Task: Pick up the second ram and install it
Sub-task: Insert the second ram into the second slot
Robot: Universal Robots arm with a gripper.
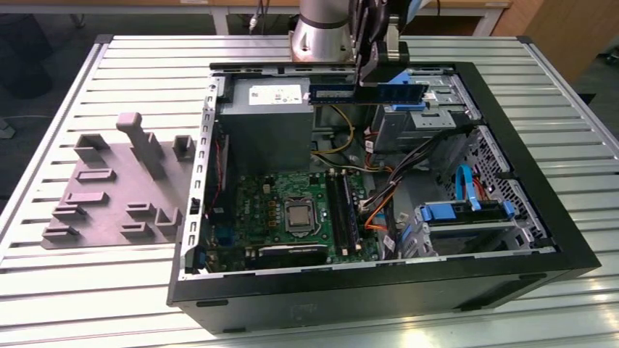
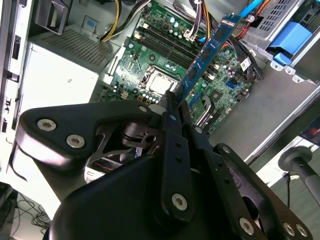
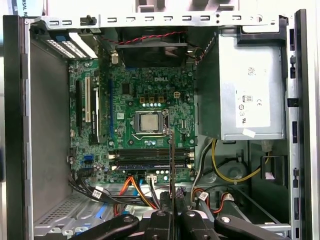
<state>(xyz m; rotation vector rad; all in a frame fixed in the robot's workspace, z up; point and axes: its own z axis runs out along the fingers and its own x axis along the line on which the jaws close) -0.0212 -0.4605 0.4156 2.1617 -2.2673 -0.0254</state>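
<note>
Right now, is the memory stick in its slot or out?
Out. The gripper holds the memory stick up over the open computer case, clear of the green board's slots.

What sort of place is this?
Probably a robotics lab or workshop: an open PC case on a slatted metal table, a grey parts fixture beside it, and the gripper, jaws shut on the second ram.

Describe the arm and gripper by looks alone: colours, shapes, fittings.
The arm is a smooth silver-grey metal cylinder. The gripper is matte black, built of flat, rounded linkage bars joined by silver screws and pivot pins, and it narrows to two slim fingers.
</note>
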